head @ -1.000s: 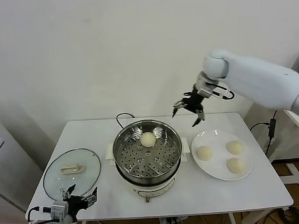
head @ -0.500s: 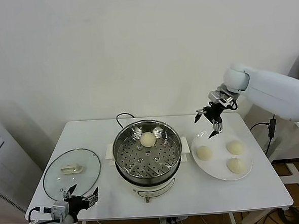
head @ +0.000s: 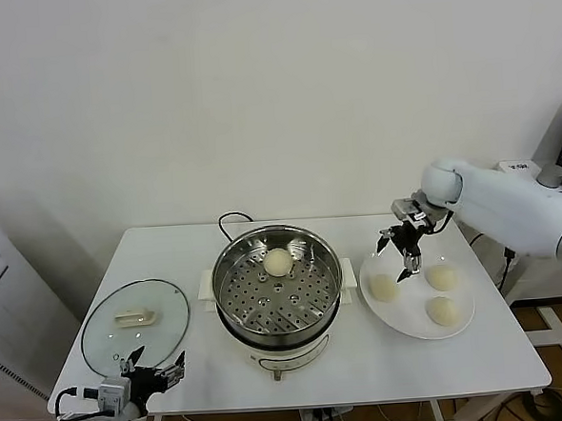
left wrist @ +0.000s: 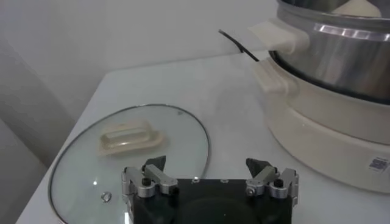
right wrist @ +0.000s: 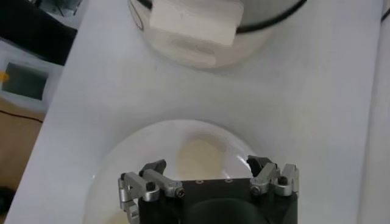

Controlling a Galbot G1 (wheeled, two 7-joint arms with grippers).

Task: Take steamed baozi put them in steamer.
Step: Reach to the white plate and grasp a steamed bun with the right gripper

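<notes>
The steel steamer (head: 278,292) stands mid-table on its white base, and one cream baozi (head: 278,261) rests on the perforated tray at the back. Three more baozi (head: 383,287) (head: 442,277) (head: 443,310) lie on the white plate (head: 414,328) to the right. My right gripper (head: 405,252) hangs open just above the plate's nearest-to-steamer bun, nothing between its fingers; in the right wrist view that baozi (right wrist: 198,159) lies directly below the right gripper (right wrist: 206,169). My left gripper (head: 150,365) waits open at the table's front left corner, empty.
A round glass lid (head: 135,323) with a cream handle lies flat at the left, right before the left gripper (left wrist: 208,167). A black cable (head: 230,216) runs behind the steamer. The steamer's white side handle (right wrist: 194,20) is close to the plate.
The right arm has swung from above the steamer's back rim rightward and down to hover over the plate. The left arm has not moved.
</notes>
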